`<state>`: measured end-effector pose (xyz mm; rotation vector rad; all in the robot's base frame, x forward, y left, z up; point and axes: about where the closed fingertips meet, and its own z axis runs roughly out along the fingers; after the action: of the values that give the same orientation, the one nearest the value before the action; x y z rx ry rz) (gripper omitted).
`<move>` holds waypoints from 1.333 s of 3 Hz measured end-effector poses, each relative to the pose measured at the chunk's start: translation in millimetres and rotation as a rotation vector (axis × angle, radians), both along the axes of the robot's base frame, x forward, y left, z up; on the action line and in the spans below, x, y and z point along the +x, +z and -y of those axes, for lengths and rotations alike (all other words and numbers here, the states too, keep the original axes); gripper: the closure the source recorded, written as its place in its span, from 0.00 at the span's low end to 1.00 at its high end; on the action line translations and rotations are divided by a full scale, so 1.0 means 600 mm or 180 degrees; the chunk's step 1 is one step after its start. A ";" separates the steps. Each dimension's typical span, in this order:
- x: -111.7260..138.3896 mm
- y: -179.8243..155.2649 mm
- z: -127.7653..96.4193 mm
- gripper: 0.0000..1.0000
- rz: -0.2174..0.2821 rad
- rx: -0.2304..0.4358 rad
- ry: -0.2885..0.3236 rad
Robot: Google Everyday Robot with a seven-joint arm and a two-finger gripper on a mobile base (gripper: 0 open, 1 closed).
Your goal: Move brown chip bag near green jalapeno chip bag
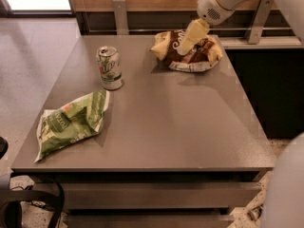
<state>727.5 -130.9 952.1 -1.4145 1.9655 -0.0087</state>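
Note:
The brown chip bag (pixel 202 56), dark brown with yellow ends, lies at the far right of the grey table (pixel 171 127). My gripper (pixel 186 45) reaches down from the upper right over the middle of this bag and is still above it. The green jalapeno chip bag (pixel 71 122) lies flat at the table's near left corner, far from the brown bag.
A green-and-white soda can (pixel 110 68) stands upright at the table's left middle, between the two bags. A counter with a metal rail (pixel 247 32) runs behind the table. My arm's white casing (pixel 223 1) hangs over the far right corner.

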 end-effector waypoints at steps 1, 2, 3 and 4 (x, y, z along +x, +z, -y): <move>0.056 -0.102 -0.026 0.00 -0.0363 0.0102 0.0071; 0.079 -0.167 -0.031 0.00 -0.0611 0.0165 0.0049; 0.083 -0.190 -0.034 0.12 -0.0688 0.0171 0.0045; 0.084 -0.197 -0.038 0.36 -0.0706 0.0170 0.0054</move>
<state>777.7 -108.3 834.1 -1.4489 2.1152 0.2153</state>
